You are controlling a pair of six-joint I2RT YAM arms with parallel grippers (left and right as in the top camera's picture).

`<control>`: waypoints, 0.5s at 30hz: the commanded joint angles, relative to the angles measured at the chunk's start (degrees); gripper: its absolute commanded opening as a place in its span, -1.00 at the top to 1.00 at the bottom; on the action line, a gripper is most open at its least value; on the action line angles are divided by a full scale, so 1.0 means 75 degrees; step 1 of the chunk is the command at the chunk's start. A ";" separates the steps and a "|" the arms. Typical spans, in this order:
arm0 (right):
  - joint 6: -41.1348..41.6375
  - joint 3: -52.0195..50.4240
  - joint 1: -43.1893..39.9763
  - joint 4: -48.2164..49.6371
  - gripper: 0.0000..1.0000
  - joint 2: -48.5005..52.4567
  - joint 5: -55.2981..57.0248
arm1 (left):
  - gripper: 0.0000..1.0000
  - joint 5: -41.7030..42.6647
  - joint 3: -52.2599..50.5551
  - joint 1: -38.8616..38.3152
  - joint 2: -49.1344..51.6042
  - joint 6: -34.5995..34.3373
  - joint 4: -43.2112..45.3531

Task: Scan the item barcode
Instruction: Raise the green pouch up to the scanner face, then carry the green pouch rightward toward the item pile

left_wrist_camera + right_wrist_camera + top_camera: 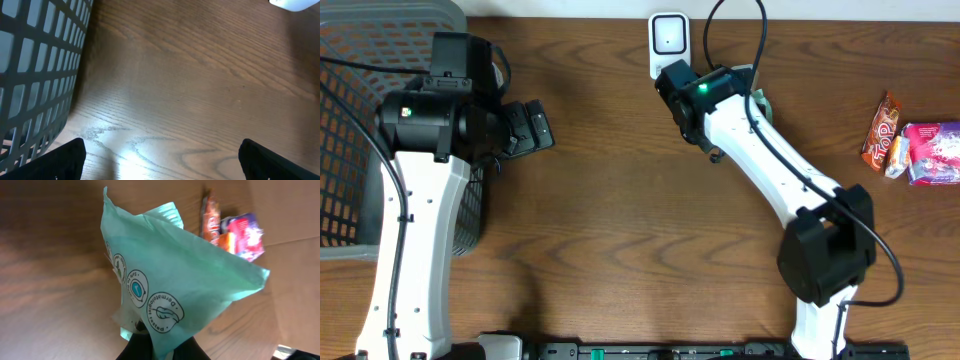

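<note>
Found the right gripper just in front of the scanner, jaws pinched almost together on the lower edge of a pale green packet. In the right wrist view, saw the packet fanning up and away from that grip, creased, with round printed seals along one face, one of them reading "Dermatologist Tested". From overhead, caught only a pale green sliver beside the arm, right of the scanner and a little nearer the robot. Took it for the packet's edge, probably, with the rest hidden under the wrist.

Found the left gripper well to the left of the scanner, spread as wide as could be, nothing between its fingers. Beneath it, saw only bare wooden table. Noted a grey mesh basket farther left of the scanner, its wall just beside that gripper.

Well to the right of the scanner, saw an orange-brown snack bar and a pink wrapper lying close together on the table, apart from both arms.
</note>
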 commanded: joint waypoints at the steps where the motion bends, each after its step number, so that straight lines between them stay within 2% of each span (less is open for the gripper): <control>1: 0.0635 -0.0032 -0.0012 0.0079 0.98 0.0484 0.1501 | -0.96 -0.0070 0.0009 0.0026 -0.0023 -0.0067 -0.0026; 10: 0.0545 -0.0032 -0.0026 -0.0149 0.95 0.2238 0.1763 | -0.96 -0.0070 0.0009 0.0026 -0.0023 -0.0067 -0.0026; 13: 0.0545 -0.0032 0.0105 -0.0280 0.52 0.2605 0.1454 | -0.96 -0.0070 0.0009 0.0026 -0.0023 -0.0067 -0.0026; 15: 0.0545 -0.0032 0.0251 -0.0268 0.43 0.2678 0.0956 | -0.96 -0.0070 0.0009 0.0026 -0.0023 -0.0067 -0.0026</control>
